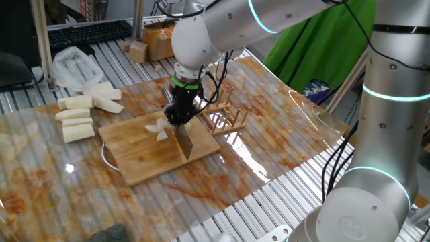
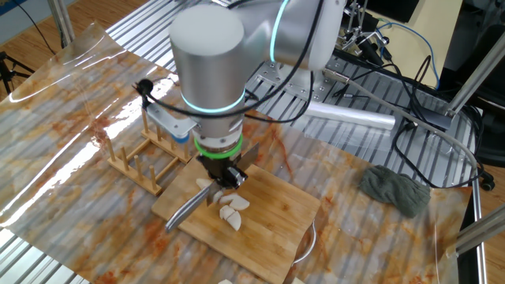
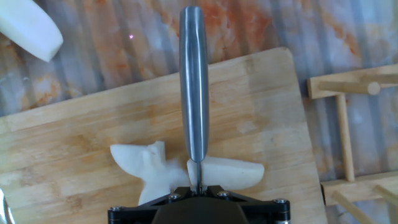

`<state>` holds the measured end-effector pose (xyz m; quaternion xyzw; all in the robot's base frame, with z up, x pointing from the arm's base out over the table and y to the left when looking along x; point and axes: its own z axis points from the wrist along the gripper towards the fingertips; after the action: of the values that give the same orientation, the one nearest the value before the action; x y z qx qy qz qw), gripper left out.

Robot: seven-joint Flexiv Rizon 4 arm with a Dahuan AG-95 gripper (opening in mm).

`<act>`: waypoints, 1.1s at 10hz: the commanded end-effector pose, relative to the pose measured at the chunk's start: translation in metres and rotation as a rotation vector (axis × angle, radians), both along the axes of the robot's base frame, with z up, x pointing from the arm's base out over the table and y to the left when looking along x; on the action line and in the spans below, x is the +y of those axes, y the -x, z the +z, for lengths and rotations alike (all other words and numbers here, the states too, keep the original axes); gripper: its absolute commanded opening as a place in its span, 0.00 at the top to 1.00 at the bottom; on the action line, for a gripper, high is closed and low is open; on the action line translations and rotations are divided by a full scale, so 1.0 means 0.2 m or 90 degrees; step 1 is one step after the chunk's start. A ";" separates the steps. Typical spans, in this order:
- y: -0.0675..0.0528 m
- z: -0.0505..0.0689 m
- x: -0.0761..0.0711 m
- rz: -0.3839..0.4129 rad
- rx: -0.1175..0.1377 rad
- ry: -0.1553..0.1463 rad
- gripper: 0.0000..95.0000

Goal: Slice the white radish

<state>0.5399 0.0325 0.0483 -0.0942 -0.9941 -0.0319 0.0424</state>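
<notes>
On the bamboo cutting board (image 1: 144, 161), a robot arm's gripper (image 1: 179, 114) points straight down, clenched on the handle of a knife (image 1: 184, 144) whose blade stands on edge across the wood. The white radish (image 1: 158, 129) lies near the board's middle, directly beneath the hand. From the hand view the blade (image 3: 194, 87) runs down through the pale pile, with pieces (image 3: 148, 167) fallen to one side and a chunk (image 3: 233, 172) still whole on the other. The other fixed view shows several thin slices (image 2: 232, 211) lying loose beside the knife (image 2: 189, 208). Slicing looks well under way but unfinished: at least one thicker piece seems left to cut. Off the board, longer radish sticks (image 1: 80, 114) wait untouched on the table covering, and a wooden rack (image 1: 225, 115) stands just beyond the board's far edge.
</notes>
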 end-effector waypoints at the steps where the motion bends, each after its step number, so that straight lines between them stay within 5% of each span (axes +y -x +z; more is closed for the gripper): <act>1: -0.01 -0.06 0.01 -0.002 -0.010 -0.006 1.00; 2: -0.02 -0.10 0.02 -0.001 -0.017 -0.007 1.00; 3: -0.01 -0.08 0.02 0.000 -0.002 -0.005 1.00; 7: -0.01 -0.04 0.02 -0.013 -0.004 -0.011 1.00; 11: 0.00 0.05 0.01 -0.013 0.001 -0.008 1.00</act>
<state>0.5345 0.0336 0.0622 -0.1047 -0.9928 -0.0382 0.0434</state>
